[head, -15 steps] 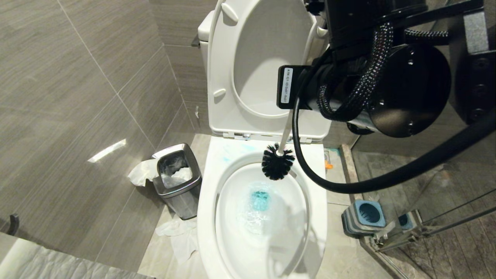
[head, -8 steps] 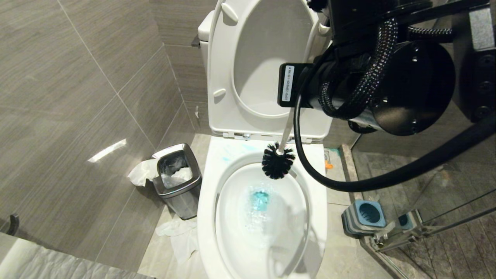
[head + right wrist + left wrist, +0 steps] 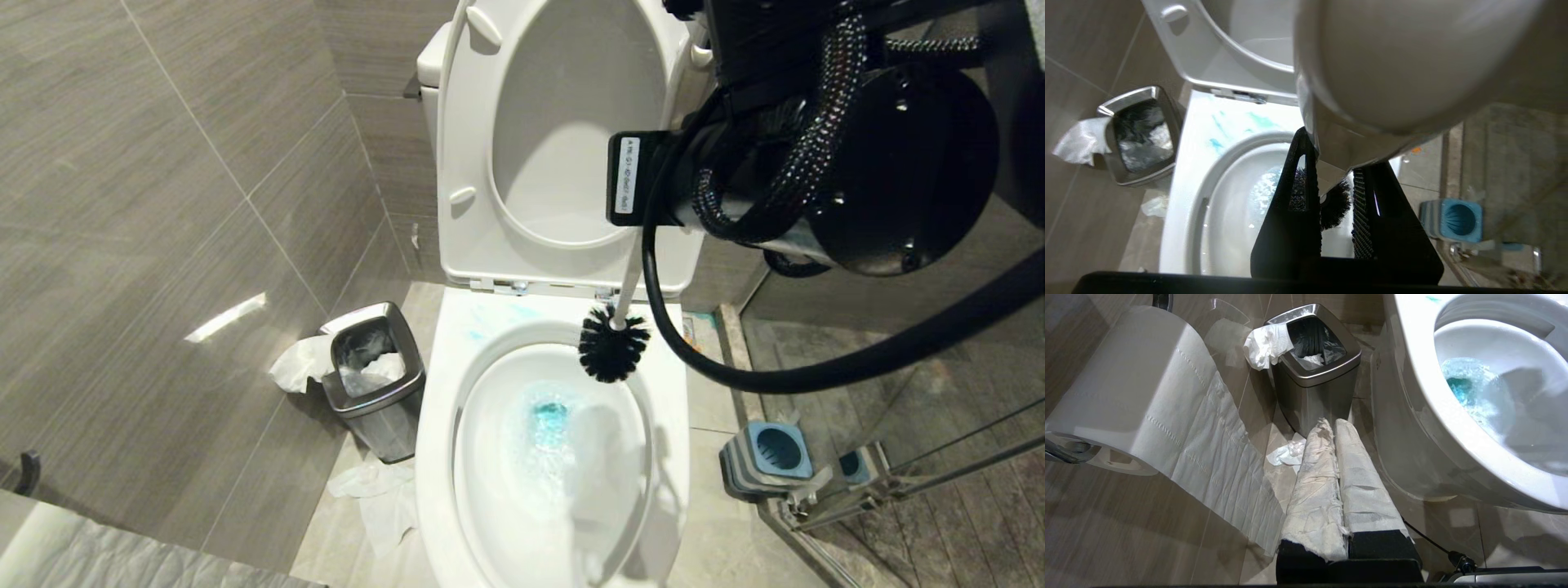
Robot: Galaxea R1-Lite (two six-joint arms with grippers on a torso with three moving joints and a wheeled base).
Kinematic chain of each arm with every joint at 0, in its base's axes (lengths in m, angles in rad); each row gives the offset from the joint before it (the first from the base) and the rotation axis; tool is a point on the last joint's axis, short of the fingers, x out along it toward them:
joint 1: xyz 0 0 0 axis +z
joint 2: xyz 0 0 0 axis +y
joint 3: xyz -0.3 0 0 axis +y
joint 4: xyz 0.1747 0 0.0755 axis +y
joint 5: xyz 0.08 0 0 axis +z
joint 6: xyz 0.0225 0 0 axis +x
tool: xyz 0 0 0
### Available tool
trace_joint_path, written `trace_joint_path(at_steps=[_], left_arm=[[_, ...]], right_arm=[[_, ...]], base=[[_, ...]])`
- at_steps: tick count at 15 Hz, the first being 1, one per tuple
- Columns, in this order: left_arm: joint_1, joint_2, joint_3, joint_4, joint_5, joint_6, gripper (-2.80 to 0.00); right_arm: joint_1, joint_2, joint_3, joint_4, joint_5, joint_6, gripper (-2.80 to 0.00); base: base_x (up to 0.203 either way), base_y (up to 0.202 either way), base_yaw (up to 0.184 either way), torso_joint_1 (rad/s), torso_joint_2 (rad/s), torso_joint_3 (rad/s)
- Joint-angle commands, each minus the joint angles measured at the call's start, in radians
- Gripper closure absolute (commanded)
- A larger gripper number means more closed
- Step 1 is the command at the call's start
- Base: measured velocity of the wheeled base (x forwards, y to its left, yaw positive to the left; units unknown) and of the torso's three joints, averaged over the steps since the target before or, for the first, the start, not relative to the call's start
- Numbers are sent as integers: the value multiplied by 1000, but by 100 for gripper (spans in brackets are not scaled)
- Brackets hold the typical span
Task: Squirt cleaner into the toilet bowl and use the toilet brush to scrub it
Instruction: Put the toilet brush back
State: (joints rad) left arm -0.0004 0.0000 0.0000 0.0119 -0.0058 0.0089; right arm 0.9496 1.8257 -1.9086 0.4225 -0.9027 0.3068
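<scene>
Below my right claw (image 3: 1335, 212), clamped on the toilet brush (image 3: 614, 347) handle, the black bristle head hangs over the toilet bowl (image 3: 669, 392) back rim. Farther down, cleaner (image 3: 549, 420) pools turquoise. My left claw (image 3: 1337, 457), paper-wrapped, is closed and empty.

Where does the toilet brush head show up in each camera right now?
Head view: black bristle head of the toilet brush at the bowl's back rim, right of centre.
Left wrist view: not in it.
Right wrist view: bristles between the gripper fingers.
Shared landmark: the steel waste bin.
</scene>
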Motion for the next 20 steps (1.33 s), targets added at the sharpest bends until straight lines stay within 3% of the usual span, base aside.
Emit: trace_joint_path(at_steps=[1,4,8,12,16,20], left_arm=[[0,2,2,0,0,0,0],[0,2,2,0,0,0,0],[0,2,2,0,0,0,0],[0,2,2,0,0,0,0],[0,2,2,0,0,0,0],[0,2,2,0,0,0,0]], right_arm=[[-2,-10,-23,45,-31,2,0],[-41,-40,-26,98,-74,3,0],[-156,-120,7,120,-56,1,0],[-300,-217,100,159,76,-7,0],[-516,-287,236,150,218,-62,0],[-681,-319,489,-99,348,-119,0]], base=[[0,0,0,0,0,0],[0,0,0,0,0,0],[0,0,0,0,0,0],[0,0,0,0,0,0],[0,0,0,0,0,0],[0,0,0,0,0,0]])
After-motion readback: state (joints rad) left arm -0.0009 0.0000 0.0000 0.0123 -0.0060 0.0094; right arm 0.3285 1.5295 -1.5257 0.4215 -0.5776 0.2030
